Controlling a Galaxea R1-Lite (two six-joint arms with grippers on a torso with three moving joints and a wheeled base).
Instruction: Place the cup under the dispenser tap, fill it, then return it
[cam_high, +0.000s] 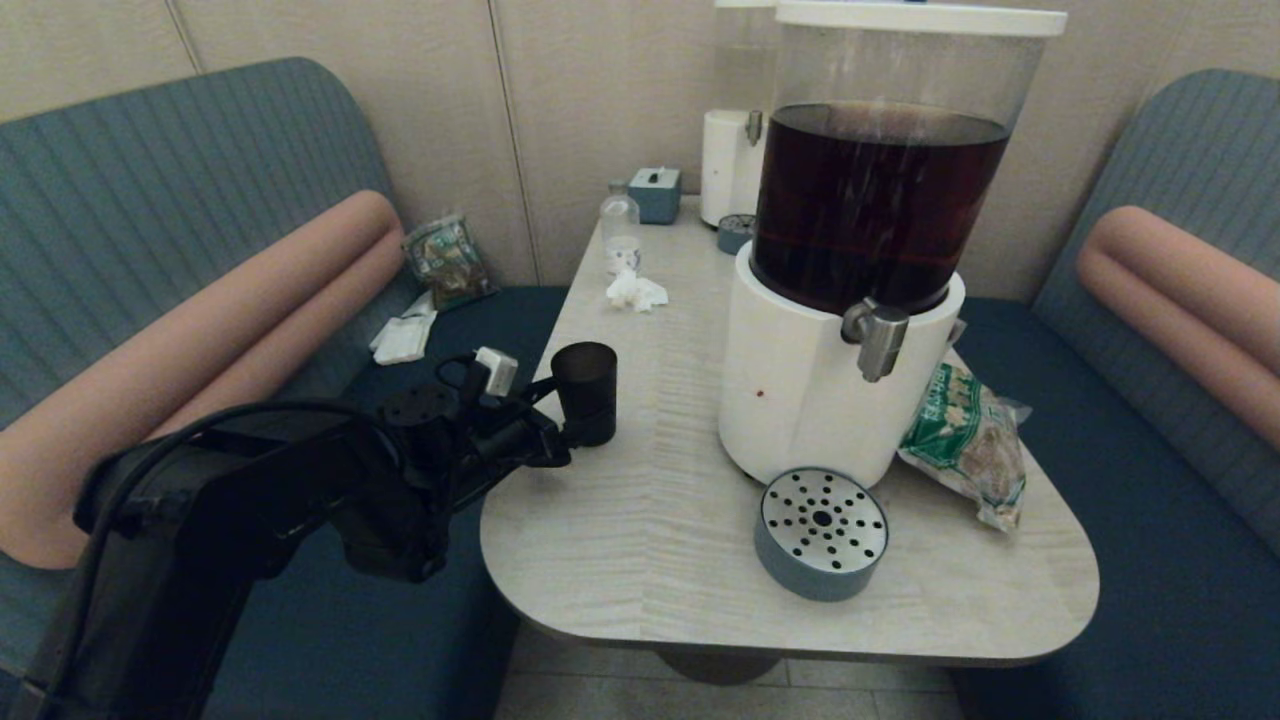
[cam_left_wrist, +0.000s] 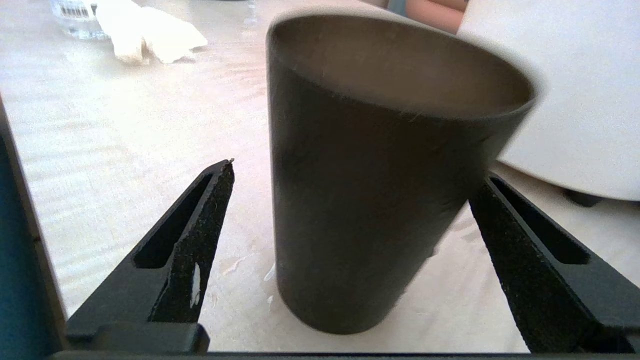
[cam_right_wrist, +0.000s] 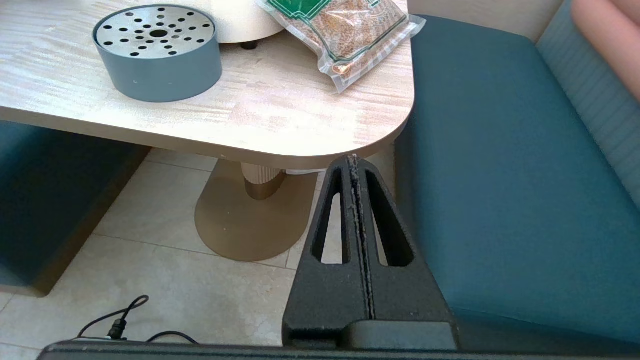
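The black cup (cam_high: 585, 388) stands on the table (cam_high: 640, 540) near its left edge, well left of the dispenser. My left gripper (cam_high: 572, 425) is open around the cup's lower half. In the left wrist view the cup (cam_left_wrist: 370, 200) fills the space between the fingers (cam_left_wrist: 200, 235); one finger is clearly apart from it, the other lies close to its side, and I cannot tell if they touch. The steel dispenser tap (cam_high: 878, 340) projects from the white base (cam_high: 800, 390) under the tank of dark liquid. My right gripper (cam_right_wrist: 354, 165) is shut and empty, low beside the table's near right corner.
A round perforated drip tray (cam_high: 820, 530) sits below the tap. A snack bag (cam_high: 965, 440) lies right of the base. A small clear bottle (cam_high: 620, 235), a crumpled tissue (cam_high: 635, 292), a teal box (cam_high: 655, 193) and a second white dispenser (cam_high: 730, 165) stand at the back.
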